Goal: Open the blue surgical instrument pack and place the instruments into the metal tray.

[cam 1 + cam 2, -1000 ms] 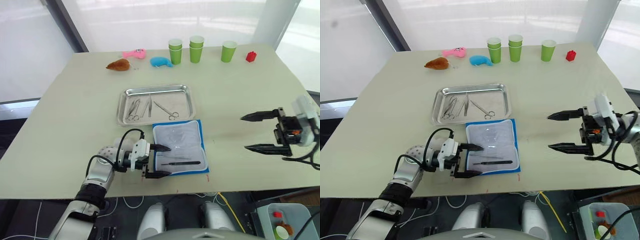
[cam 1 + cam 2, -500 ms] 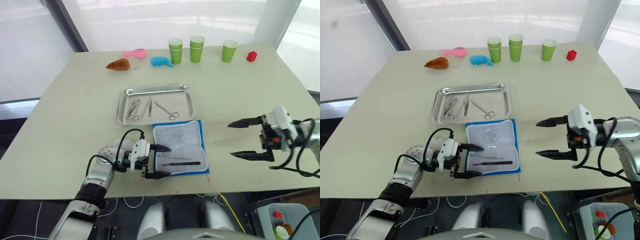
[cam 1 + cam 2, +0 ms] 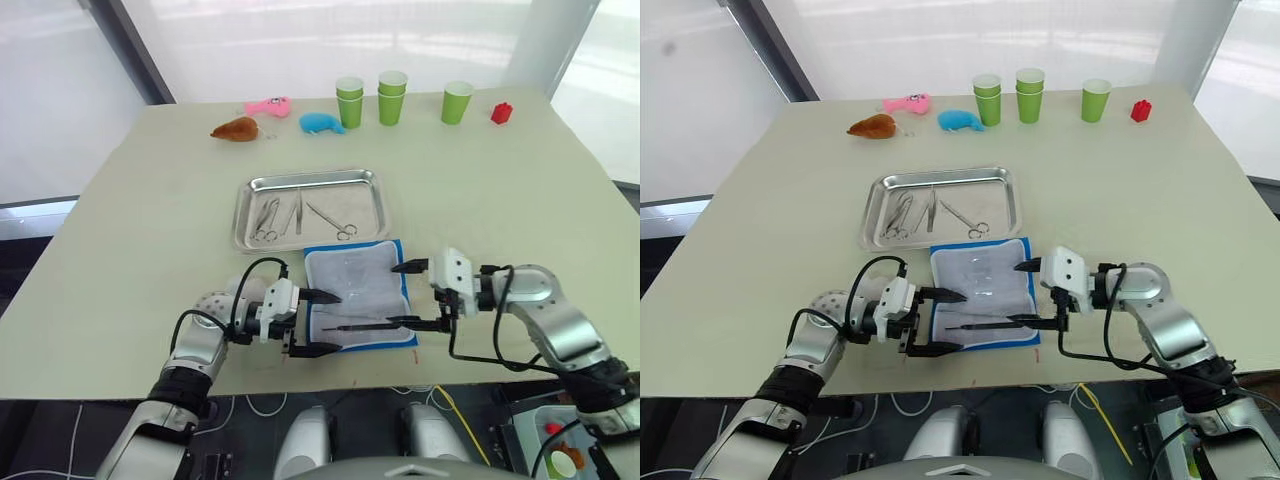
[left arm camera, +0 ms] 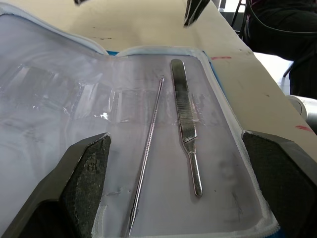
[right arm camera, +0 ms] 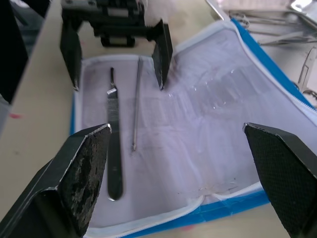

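Note:
The blue surgical instrument pack (image 3: 355,275) lies open on the table, pale lining up, just in front of the metal tray (image 3: 245,215). Two instruments remain on the lining: a flat-handled tool (image 4: 184,124) and a thin probe (image 4: 148,144). Several scissor-like instruments (image 3: 268,218) lie in the tray. My left gripper (image 3: 340,322) is open at the pack's left edge, its fingers (image 4: 74,188) astride the two tools. My right gripper (image 3: 391,295) is open at the pack's right edge, one finger over the lining near the tools' ends. Neither holds anything.
Along the far edge stand green paper cups (image 3: 392,97), a red block (image 3: 501,113), a blue plush toy (image 3: 322,123), a pink toy (image 3: 268,106) and a brown toy (image 3: 236,129). The table's near edge runs just in front of the pack.
My right gripper has swung left from the table's right side to the pack's right edge, staying open. The left gripper and the instruments have not moved.

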